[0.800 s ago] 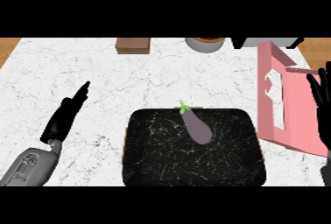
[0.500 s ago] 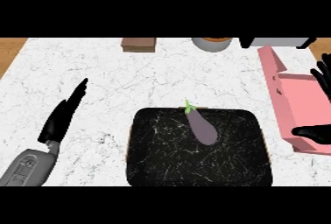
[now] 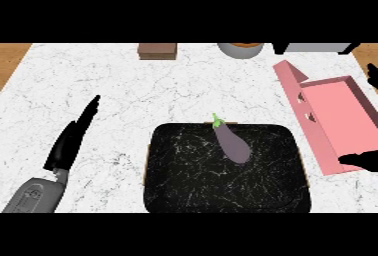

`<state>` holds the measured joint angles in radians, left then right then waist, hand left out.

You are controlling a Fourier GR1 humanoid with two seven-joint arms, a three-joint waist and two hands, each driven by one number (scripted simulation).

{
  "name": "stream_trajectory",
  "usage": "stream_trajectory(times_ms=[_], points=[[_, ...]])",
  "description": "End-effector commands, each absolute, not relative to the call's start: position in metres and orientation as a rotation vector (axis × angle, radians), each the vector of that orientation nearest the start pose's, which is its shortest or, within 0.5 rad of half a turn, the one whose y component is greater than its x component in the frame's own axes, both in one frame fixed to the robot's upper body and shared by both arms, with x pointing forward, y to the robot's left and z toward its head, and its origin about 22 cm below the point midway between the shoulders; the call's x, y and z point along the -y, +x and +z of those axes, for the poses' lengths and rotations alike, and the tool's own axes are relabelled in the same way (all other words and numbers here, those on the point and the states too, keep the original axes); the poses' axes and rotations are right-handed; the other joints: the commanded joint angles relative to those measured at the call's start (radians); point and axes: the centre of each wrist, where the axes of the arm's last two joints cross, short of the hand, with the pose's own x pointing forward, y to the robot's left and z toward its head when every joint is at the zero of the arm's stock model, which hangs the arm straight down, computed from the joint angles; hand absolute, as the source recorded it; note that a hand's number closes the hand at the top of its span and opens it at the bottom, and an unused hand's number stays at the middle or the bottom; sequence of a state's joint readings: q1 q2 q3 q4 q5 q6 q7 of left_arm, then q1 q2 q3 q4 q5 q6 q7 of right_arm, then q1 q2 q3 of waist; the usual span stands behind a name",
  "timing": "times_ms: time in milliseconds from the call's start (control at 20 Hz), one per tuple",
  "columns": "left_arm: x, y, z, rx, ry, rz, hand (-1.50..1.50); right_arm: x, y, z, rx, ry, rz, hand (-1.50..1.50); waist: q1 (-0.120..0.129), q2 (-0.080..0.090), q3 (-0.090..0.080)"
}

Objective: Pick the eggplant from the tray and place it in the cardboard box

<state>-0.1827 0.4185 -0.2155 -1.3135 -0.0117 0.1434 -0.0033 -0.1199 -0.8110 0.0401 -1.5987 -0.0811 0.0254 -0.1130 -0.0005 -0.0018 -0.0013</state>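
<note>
A purple eggplant (image 3: 233, 143) with a green stem lies on the black marbled tray (image 3: 188, 177), in its upper middle, stem pointing away from me. Right of the tray an open pink box (image 3: 334, 117) lies on the counter. My left hand (image 3: 72, 139) rests open on the counter left of the tray, fingers straight and pointing away, holding nothing. Only parts of my right hand show at the right edge. Its thumb (image 3: 360, 161) lies over the box's near end and its fingertips (image 3: 373, 75) are by the box's far end, spread apart and holding nothing.
At the counter's far edge stand a brown block (image 3: 157, 51), a round pot (image 3: 241, 49) and a grey object (image 3: 314, 47). White marble counter (image 3: 148, 95) stretches between my left hand and the box. Wooden floor shows past the left corner.
My right hand has slid right until only its thumb and fingertips show, the thumb now at the box's near end. The left hand and eggplant have stayed put.
</note>
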Motion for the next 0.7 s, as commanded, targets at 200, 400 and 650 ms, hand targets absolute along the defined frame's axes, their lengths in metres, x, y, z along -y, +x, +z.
stream_trajectory(times_ms=[200,400,650], points=[[-0.283,0.270,-0.015,1.446,0.315,-0.432,0.00,0.317,0.258,0.207,1.434,-0.618,1.216,-1.50,0.011,0.000,-0.005],[-0.282,0.281,0.005,1.472,0.320,-0.431,0.00,0.270,0.243,0.224,1.304,-0.540,1.273,-1.50,0.013,-0.003,-0.003],[-0.270,0.285,-0.008,1.474,0.297,-0.434,0.00,0.226,0.254,0.252,1.174,-0.593,1.343,-1.50,0.035,0.007,-0.004]])
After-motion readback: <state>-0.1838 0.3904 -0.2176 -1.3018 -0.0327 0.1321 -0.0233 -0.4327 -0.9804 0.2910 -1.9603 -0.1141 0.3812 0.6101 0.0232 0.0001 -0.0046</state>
